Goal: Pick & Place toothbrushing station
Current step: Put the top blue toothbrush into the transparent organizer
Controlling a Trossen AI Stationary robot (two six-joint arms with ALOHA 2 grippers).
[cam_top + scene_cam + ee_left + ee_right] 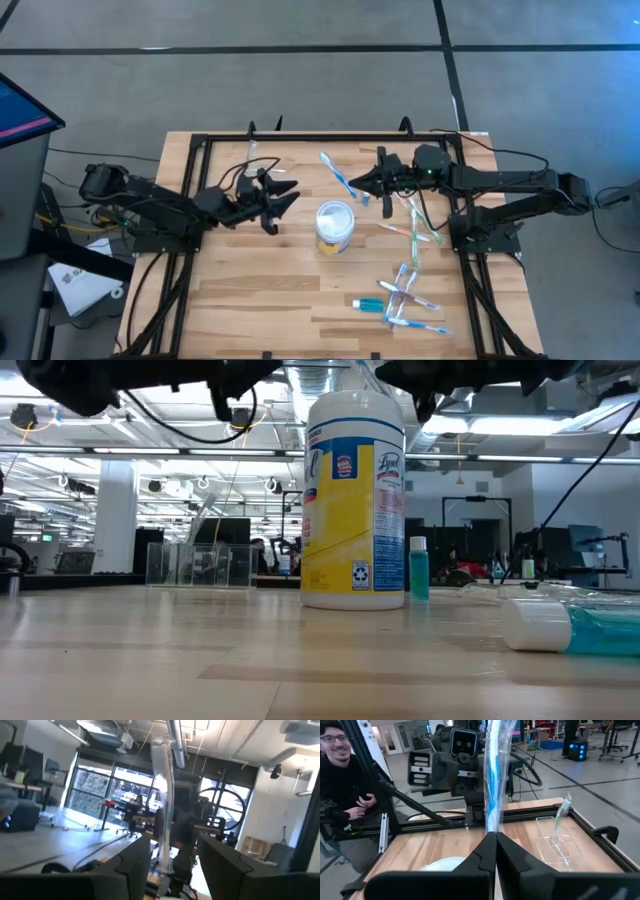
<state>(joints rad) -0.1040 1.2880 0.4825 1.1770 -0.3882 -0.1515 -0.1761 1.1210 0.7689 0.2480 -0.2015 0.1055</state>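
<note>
The toothbrushing station [559, 842], a see-through organiser, stands on the table's far left part with one toothbrush [563, 810] upright in it. It also shows in the low view [200, 565] and the high view [258, 160]. My right gripper [357, 183] hovers above the table's middle, shut on a wrapped blue-and-white toothbrush [335, 172]. My left gripper [285, 195] hangs open opposite it, left of the tub, with nothing between its fingers [135, 860]. My right gripper pinches the wrapped toothbrush near one end [491, 822] between its two fingers. The fingers come about level from the table's right side and lie across the toothbrush. It sticks out past the fingertips [487, 842], slanting toward the far left, lifted clear of the table.
A round white-topped, yellow-banded tub [334, 225] stands at the table's middle. Several wrapped toothbrushes [408, 290] and a teal tube [570, 625] lie toward the near right. A small green bottle [418, 568] stands behind the tub. A person [345, 775] sits beyond the table.
</note>
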